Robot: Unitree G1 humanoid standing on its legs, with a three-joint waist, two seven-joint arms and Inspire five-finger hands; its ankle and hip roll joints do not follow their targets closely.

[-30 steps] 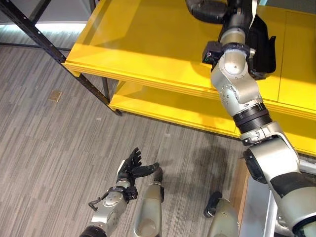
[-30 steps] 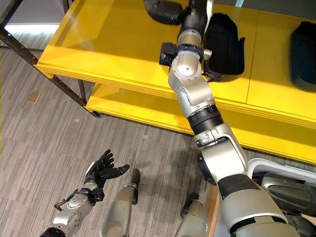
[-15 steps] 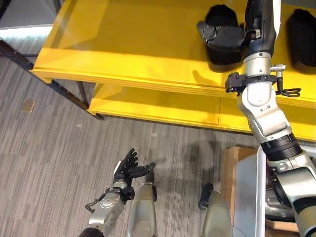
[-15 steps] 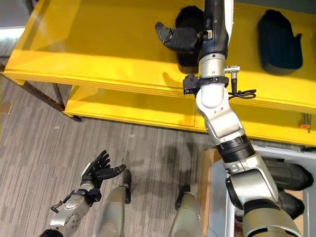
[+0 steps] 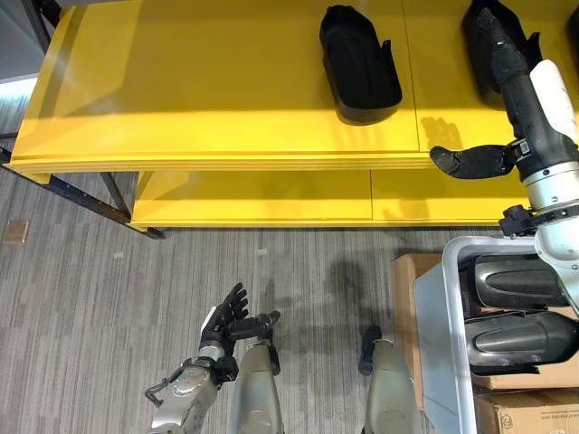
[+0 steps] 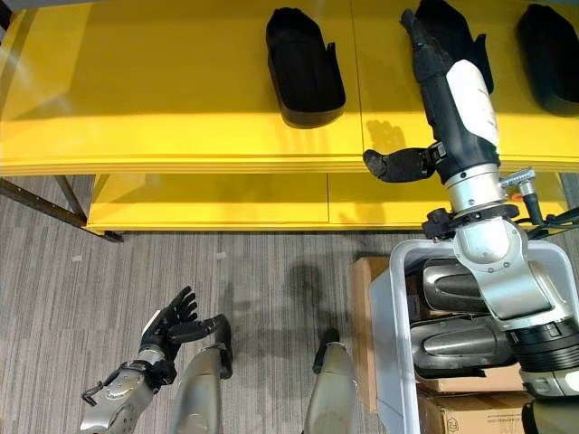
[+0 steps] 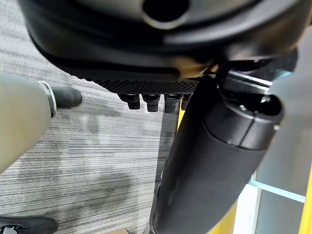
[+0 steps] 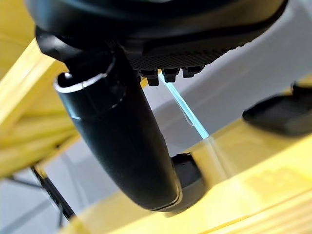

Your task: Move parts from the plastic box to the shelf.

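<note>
Right robot hand: my right robot hand point(image 6: 425, 54) is up over the yellow shelf point(image 6: 136, 99), fingers straight and apart, thumb point(image 6: 398, 165) sticking out to the side — it holds nothing.
Where it is: its fingers reach over a black part point(image 6: 470, 36) that lies on the top board; I cannot tell if they touch it.
Left robot hand: my left robot hand point(image 5: 228, 318) is low over the grey floor point(image 5: 81, 307), palm facing inward, fingers spread and loose, nothing in it.
Parts on the shelf: one black part point(image 5: 359, 63) lies alone near the middle of the top board, well apart from my right robot hand. Another black part point(image 6: 552, 41) lies at the far right edge of the board.
Plastic box: the pale plastic box point(image 6: 391, 316) sits on the floor on my right side, just below the shelf.
Parts in the box: two dark parts — one point(image 6: 457, 287) behind, one point(image 6: 461, 345) in front — lie on their sides inside it, close together.
Cardboard boxes: brown cardboard boxes point(image 6: 362, 316) sit right beside and inside the plastic box.
</note>
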